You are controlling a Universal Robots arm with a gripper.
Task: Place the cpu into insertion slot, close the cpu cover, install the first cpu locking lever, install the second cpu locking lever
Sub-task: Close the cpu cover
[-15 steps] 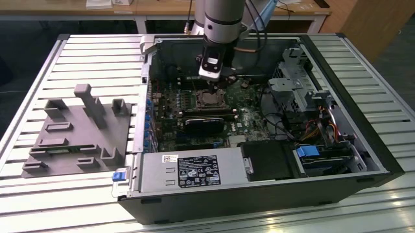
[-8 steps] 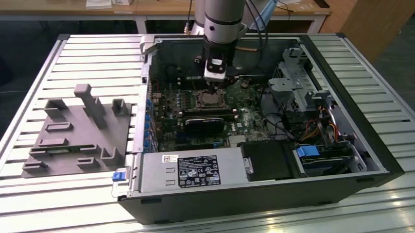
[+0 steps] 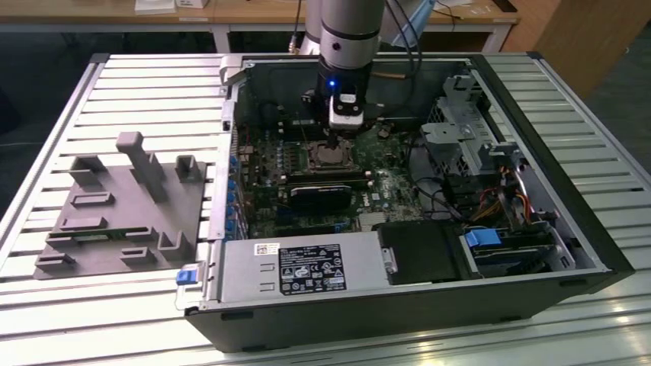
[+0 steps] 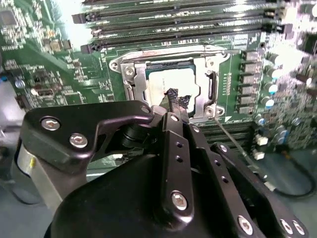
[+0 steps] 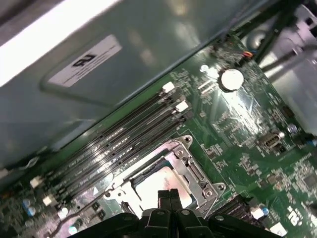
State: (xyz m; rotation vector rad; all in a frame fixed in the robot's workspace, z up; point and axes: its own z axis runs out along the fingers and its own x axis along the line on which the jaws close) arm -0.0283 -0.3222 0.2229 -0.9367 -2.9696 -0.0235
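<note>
From where I stand, the gripper (image 3: 342, 131) hangs low inside the open computer case (image 3: 407, 305) on the slatted table (image 3: 133, 84), over the insertion slot (image 3: 331, 156). In both wrist views its jaws are pressed together, pinching nothing. The cpu (image 4: 166, 79) lies flat in the slot, with the cpu cover (image 4: 134, 74) framing its pale face. A thin locking lever (image 4: 235, 144) angles out beside it. I'd judge the chip light, stiff and delicate, best held by its edges, and the springy lever best pushed near its free end.
</note>
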